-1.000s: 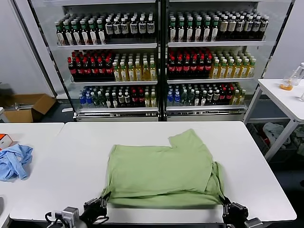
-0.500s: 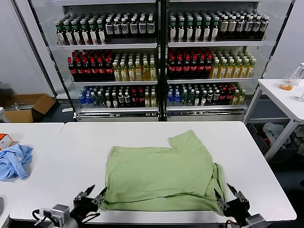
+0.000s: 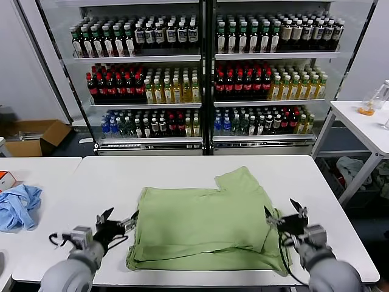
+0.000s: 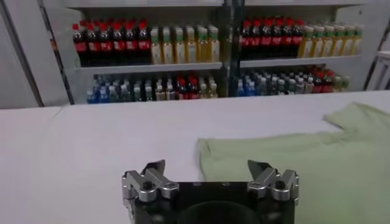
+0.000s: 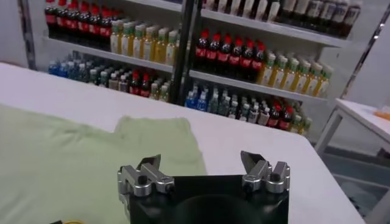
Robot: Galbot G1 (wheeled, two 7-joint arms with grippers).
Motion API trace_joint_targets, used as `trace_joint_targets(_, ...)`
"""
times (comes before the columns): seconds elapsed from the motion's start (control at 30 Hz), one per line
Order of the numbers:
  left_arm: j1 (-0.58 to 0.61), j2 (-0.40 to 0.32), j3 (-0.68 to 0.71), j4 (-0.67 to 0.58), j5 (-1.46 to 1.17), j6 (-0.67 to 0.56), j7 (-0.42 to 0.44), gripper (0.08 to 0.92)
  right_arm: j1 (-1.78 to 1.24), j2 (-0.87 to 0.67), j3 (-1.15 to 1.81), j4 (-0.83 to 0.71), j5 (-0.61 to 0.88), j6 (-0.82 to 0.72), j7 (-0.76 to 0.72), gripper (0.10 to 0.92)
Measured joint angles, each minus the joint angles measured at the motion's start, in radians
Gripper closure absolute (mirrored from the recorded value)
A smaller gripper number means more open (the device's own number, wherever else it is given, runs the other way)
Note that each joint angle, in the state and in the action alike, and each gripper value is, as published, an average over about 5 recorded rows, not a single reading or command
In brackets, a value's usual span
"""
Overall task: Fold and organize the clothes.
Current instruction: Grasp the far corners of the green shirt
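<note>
The pale green shirt [image 3: 206,225] lies folded into a rough rectangle on the white table [image 3: 182,170], one sleeve [image 3: 240,179] sticking out toward the back right. My left gripper [image 3: 118,220] hovers open just off the shirt's left edge, nothing between its fingers. Over the shirt's right edge my right gripper [image 3: 284,213] stands open and empty too. In the left wrist view the shirt [image 4: 304,158] spreads beyond the open left gripper [image 4: 207,165]. The right wrist view shows the shirt [image 5: 73,152] past the open right gripper [image 5: 201,159].
A crumpled light blue cloth [image 3: 18,205] and a small orange box [image 3: 5,179] lie on the neighbouring table at left. Glass-door fridges full of bottles [image 3: 206,79] stand behind the table. Another white table [image 3: 364,121] is at far right, a cardboard box [image 3: 36,137] on the floor at left.
Both grippers let go of the shirt's front corners, opened wide and rose from the table's front edge to the shirt's sides. The front hem dropped flat.
</note>
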Motion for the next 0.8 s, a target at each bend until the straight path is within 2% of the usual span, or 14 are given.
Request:
trace_joint_targets(0.43, -0.334, -0.049, 0.205, 0.305, 0.033, 0.012, -0.031, 0.177, 0.408, 0.107, -0.226, -0.38, 0.044, -0.028, -0.004, 0.203)
trace_joint_targets(0.8, -0.495, -0.096, 0.301, 0.509, 0.06, 0.015, -0.03, 0.177, 0.591, 0.214, -0.33, -0.629, 0.035, -0.036, -0.031, 0.203)
